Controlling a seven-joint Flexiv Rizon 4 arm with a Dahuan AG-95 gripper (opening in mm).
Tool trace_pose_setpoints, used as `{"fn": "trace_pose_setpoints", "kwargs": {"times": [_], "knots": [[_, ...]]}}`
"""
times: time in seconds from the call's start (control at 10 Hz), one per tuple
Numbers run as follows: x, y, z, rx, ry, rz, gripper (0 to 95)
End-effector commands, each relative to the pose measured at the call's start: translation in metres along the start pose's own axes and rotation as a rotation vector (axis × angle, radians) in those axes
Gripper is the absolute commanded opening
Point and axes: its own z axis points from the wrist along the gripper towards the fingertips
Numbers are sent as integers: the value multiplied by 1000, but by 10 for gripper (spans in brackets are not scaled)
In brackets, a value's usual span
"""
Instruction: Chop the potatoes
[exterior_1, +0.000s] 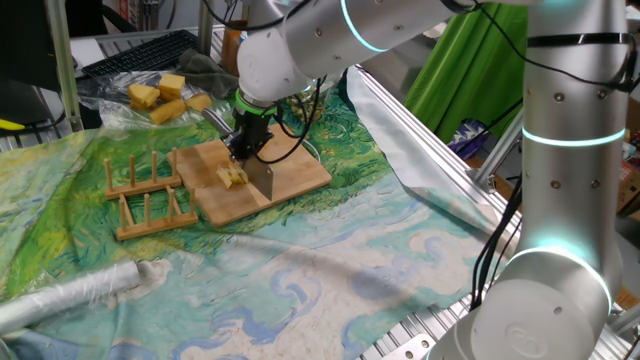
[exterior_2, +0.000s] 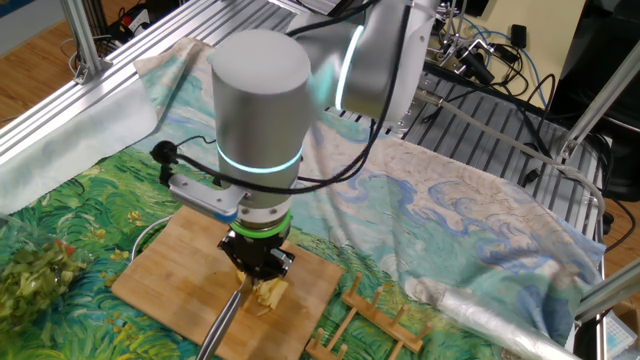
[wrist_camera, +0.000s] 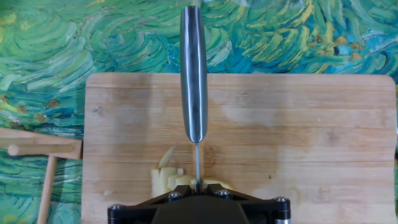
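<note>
Potato pieces (exterior_1: 232, 176) are seen sliced on the wooden board (exterior_1: 290, 175) in one fixed view, the knife (exterior_1: 260, 178) clamped in the shut gripper (exterior_1: 247, 147). From the other fixed view, thin slices are shown. Along the hand view, a small uncut remainder appears right of the blade.

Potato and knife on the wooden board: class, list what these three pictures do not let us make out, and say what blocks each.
- Hand view: part of the potato is hidden by the hand's dark housing at the bottom edge.
- The other fixed view: the knife's far end is cut off by the bottom edge.
- One fixed view: the slice count is too small to tell, and the blade covers where it meets the wooden board.
</note>
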Motion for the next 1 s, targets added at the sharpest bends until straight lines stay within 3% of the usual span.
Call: {"fn": "trace_pose_setpoints", "kwargs": {"times": [0.1,0.7,1.0], "knots": [[5,-2,-11,-7,12,1,0],[9,-3,-22,10,13,-1,0],[9,-3,-22,8,15,1,0]]}}
